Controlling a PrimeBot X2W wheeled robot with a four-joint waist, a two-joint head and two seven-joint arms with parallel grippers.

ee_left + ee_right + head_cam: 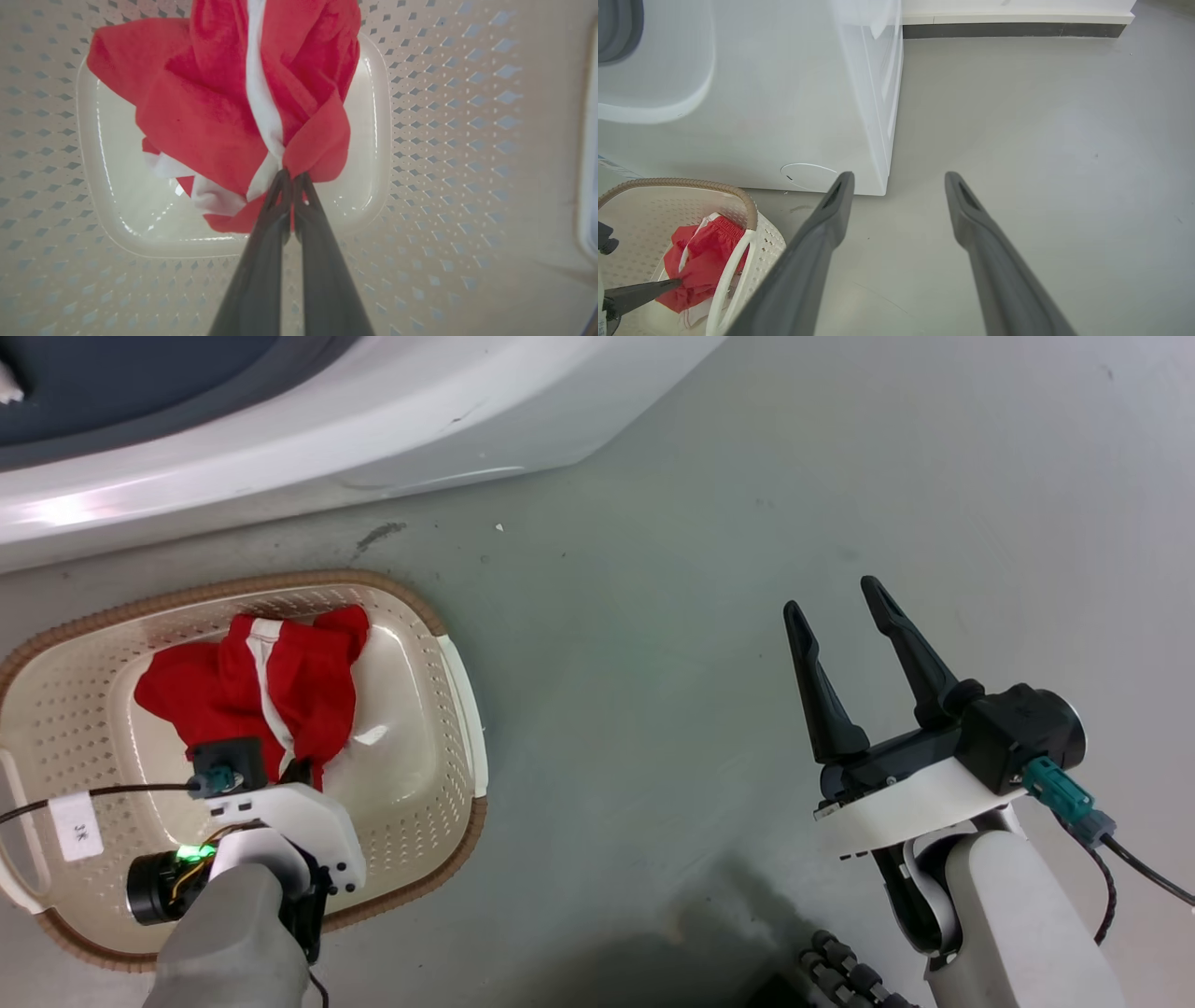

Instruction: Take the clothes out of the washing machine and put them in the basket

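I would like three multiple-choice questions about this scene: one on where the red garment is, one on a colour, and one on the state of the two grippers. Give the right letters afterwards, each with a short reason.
1. Where is the red garment?
A. on the bare floor
B. inside the basket
C. on a table

2. What colour is the garment's stripe?
A. black
B. yellow
C. white

3. How do the left gripper and the right gripper stand?
A. both open
B. left shut on the garment, right open and empty
C. left open, right shut on the garment

Answers:
1 B: the basket's perforated walls surround the garment in the left wrist view.
2 C: a white band runs down the red cloth.
3 B: the left fingers pinch the cloth, and the right fingers stand apart with nothing between them.
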